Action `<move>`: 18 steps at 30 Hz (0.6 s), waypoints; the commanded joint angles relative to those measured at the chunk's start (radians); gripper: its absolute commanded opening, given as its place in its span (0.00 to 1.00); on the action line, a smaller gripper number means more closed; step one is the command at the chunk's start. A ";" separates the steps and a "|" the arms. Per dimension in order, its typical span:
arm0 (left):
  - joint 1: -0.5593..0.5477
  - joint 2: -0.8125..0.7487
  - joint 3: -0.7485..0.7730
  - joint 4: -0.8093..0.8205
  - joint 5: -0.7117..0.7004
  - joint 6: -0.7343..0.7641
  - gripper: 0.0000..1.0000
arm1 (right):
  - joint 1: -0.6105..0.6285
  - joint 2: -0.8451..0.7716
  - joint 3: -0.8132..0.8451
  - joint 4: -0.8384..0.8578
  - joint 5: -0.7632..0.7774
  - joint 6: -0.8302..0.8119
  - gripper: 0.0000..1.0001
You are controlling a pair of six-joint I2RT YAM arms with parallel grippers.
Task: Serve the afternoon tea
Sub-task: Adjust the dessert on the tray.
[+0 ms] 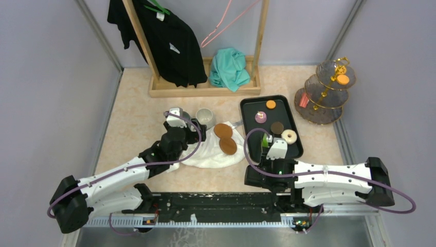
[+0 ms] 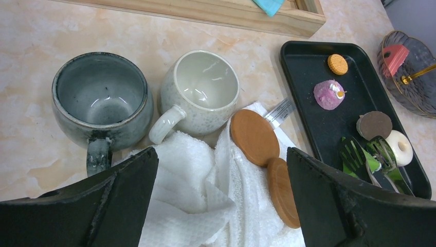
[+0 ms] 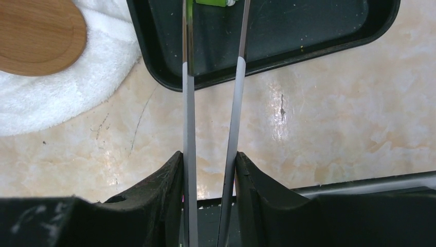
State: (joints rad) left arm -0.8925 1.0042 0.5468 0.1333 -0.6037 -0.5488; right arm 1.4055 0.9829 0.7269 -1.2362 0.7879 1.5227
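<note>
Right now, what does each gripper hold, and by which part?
Right gripper: the metal tongs, squeezed across both arms. Left gripper: open, holding nothing.

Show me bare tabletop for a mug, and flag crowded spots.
Bare: the corner left of the grey mug, the strip between the rack base and the black tray, and the stretch right of the tray, nearer than the glass stand. Crowded: around the white mug, towel and coasters; the tray, with sweets and tongs.
</note>
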 commanded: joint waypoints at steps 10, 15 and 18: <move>-0.006 -0.033 -0.005 0.022 -0.005 0.011 0.99 | 0.019 0.071 0.130 -0.006 0.092 -0.039 0.00; -0.006 -0.026 -0.004 0.023 -0.003 0.013 0.99 | 0.022 0.049 0.092 0.012 0.065 -0.026 0.02; -0.006 -0.022 -0.004 0.026 -0.001 0.011 0.99 | 0.021 0.024 0.054 0.044 0.054 -0.027 0.07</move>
State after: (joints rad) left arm -0.8925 0.9901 0.5461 0.1345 -0.6044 -0.5472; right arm 1.4139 1.0504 0.8021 -1.2312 0.8154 1.4944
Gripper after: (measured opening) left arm 0.993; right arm 0.360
